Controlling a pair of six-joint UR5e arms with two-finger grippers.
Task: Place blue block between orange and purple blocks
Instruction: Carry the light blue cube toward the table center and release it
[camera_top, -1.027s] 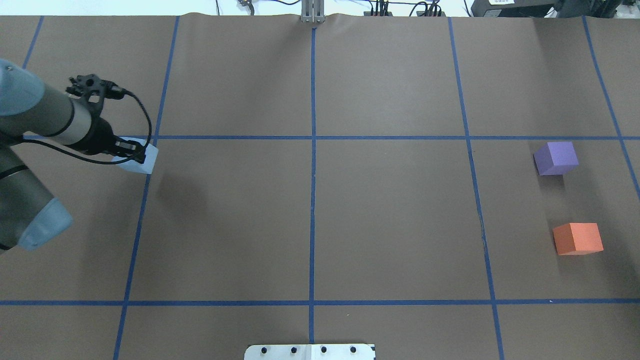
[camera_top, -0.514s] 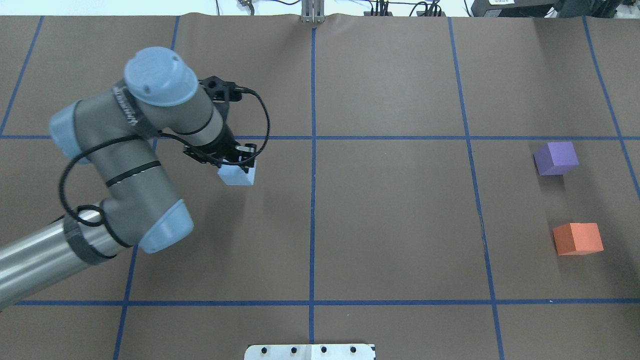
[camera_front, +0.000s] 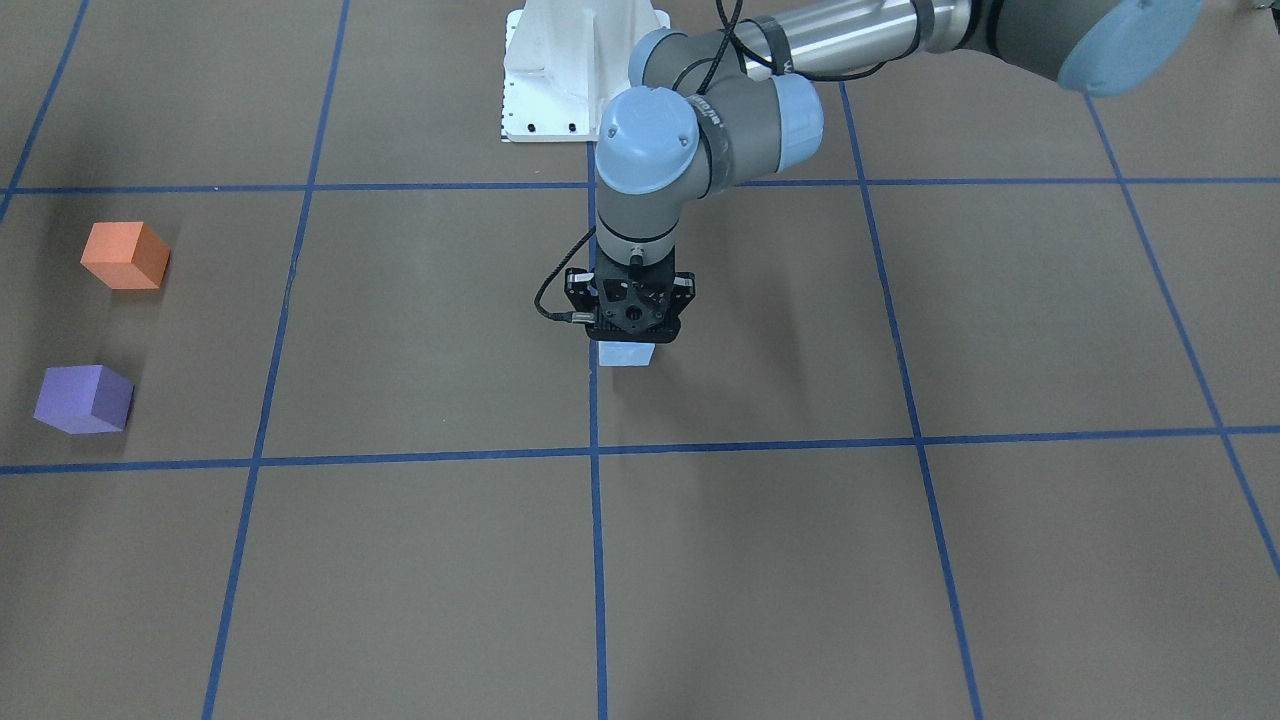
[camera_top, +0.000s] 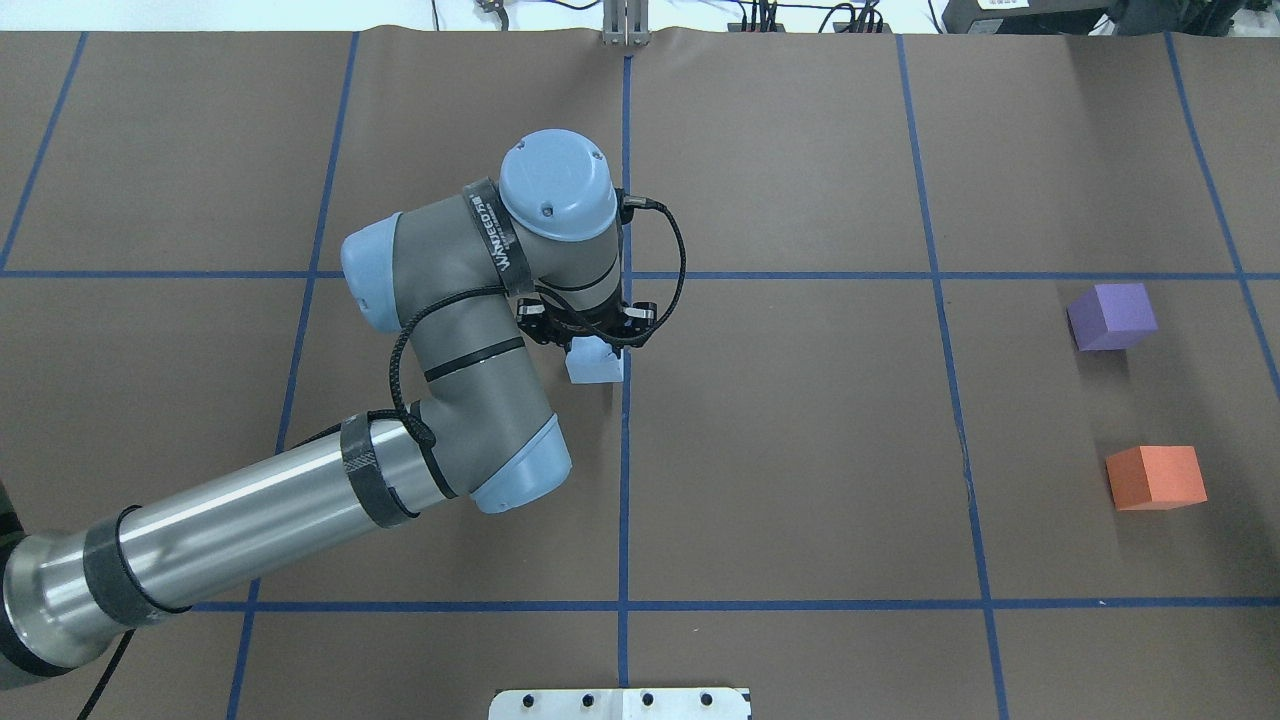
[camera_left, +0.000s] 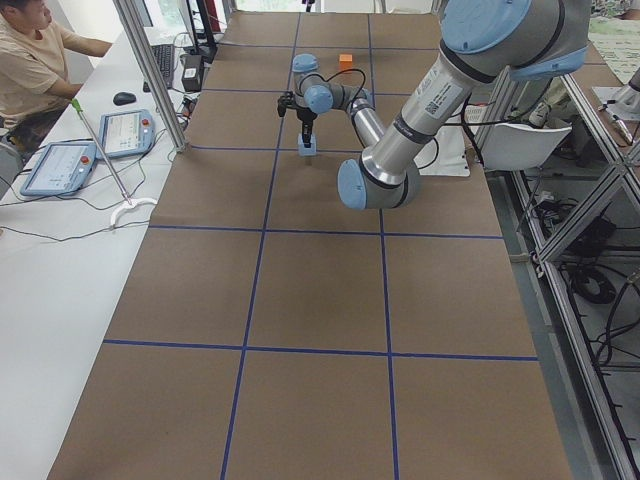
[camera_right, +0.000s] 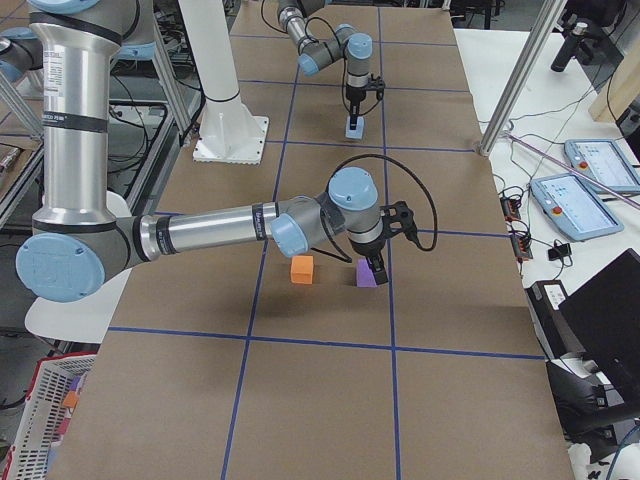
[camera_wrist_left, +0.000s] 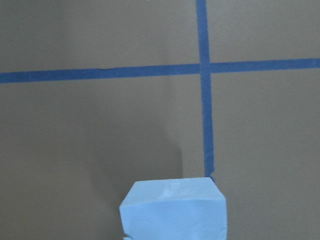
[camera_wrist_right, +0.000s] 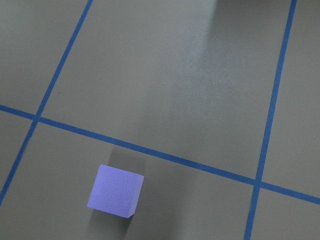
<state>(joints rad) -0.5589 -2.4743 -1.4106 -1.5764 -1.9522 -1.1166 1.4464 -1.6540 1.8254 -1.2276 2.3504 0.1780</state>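
Overhead exterior view: the left gripper (camera_top: 597, 345) points straight down near the middle of the table (camera_top: 800, 450), its fingers closed on the blue block (camera_top: 595, 368), which sticks out below them. The block sits just on the robot's left of the central blue tape line (camera_top: 625, 500); the left wrist camera shows its pale top face with the tape crossing beyond it. Whether the block touches the table I cannot tell. The purple block (camera_top: 1111, 316) and orange block (camera_top: 1155, 477) rest on the table far to the robot's right, well apart from the blue one, the purple farther from the robot, with bare paper between them. The right gripper (camera_right: 375, 268) shows only in the exterior right view, so I cannot tell how far its fingers are parted
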